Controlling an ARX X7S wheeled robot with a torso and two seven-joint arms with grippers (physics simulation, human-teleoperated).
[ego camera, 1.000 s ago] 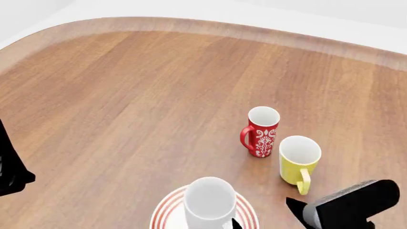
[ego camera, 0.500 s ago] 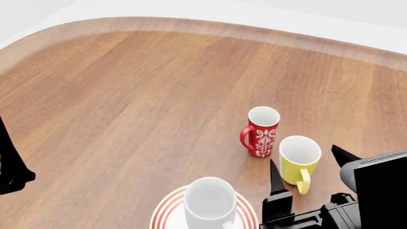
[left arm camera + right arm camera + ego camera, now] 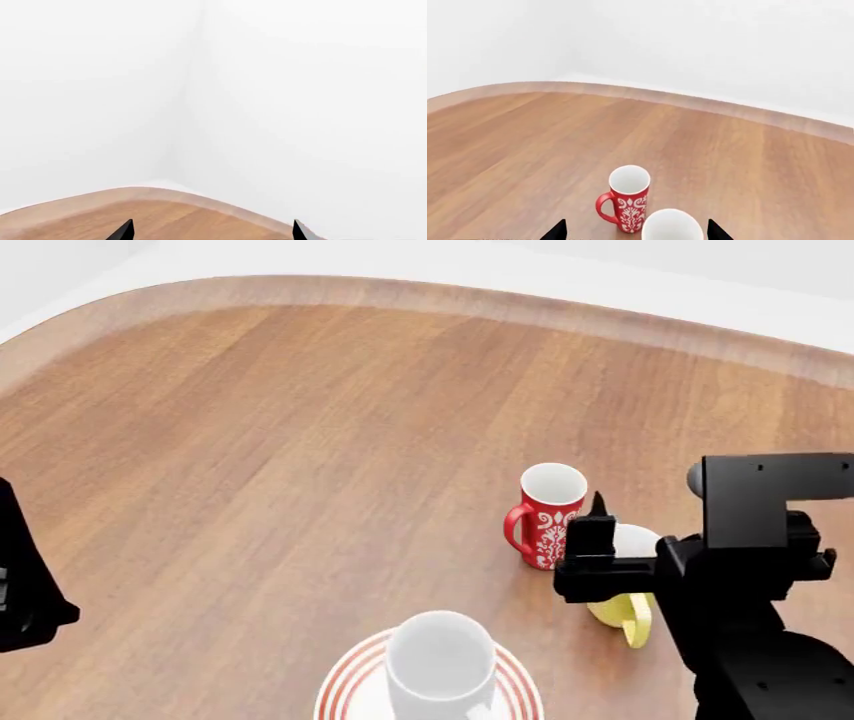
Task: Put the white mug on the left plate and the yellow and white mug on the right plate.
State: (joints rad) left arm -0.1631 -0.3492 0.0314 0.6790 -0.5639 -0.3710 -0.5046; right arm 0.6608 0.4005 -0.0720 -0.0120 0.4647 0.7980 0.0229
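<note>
The white mug (image 3: 441, 660) stands upright on the left plate (image 3: 344, 688), a red-ringed plate at the near edge of the head view. The yellow and white mug (image 3: 619, 612) stands on the table beside a red patterned mug (image 3: 550, 518); its white inside (image 3: 671, 228) shows in the right wrist view. My right gripper (image 3: 643, 530) hovers open just above and behind the yellow and white mug, covering part of it. In the right wrist view the right gripper (image 3: 635, 233) has that mug's rim between its fingertips. My left gripper (image 3: 211, 233) is open and holds nothing. The right plate is out of view.
The red mug (image 3: 627, 199) stands close to the yellow one, handle pointing away from it. My left arm (image 3: 20, 585) is at the table's left side. The wooden table's curved far edge (image 3: 441, 295) meets a white wall.
My right arm has come up and forward from the lower right corner of the head view, and now stands over the yellow and white mug. The mugs and the left arm have stayed put.
</note>
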